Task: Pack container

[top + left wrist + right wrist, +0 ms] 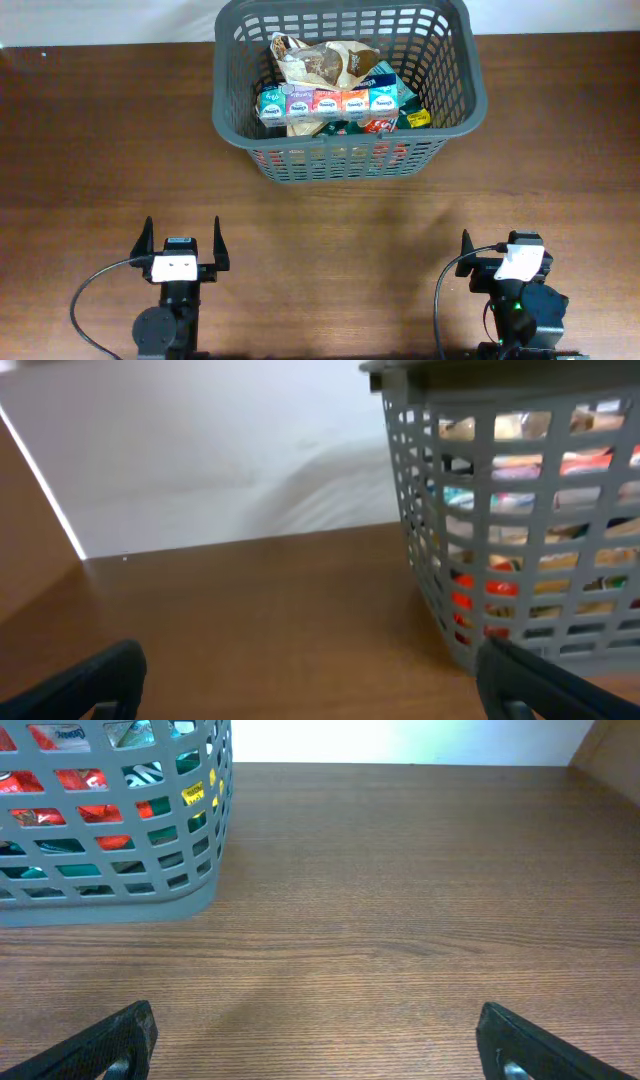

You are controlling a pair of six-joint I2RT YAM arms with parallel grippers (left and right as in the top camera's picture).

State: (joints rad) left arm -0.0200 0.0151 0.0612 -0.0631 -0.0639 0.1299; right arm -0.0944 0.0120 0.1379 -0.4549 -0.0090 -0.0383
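Overhead, the large dark grey lattice-sided plastic basket (345, 160) sits far-centre on the brown wooden table (100, 150), holding colourful packets (330, 100). In the left wrist view, the left tool (312, 650) spreads wide and empty. In the right wrist view, the right tool (315, 1020) does likewise. The basket seems stiff and loaded, so the rim looks the best hold.

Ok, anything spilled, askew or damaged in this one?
Nothing stands out. The basket sits upright on the table, the packets all lie inside it, and both the left gripper and right gripper are open and empty.
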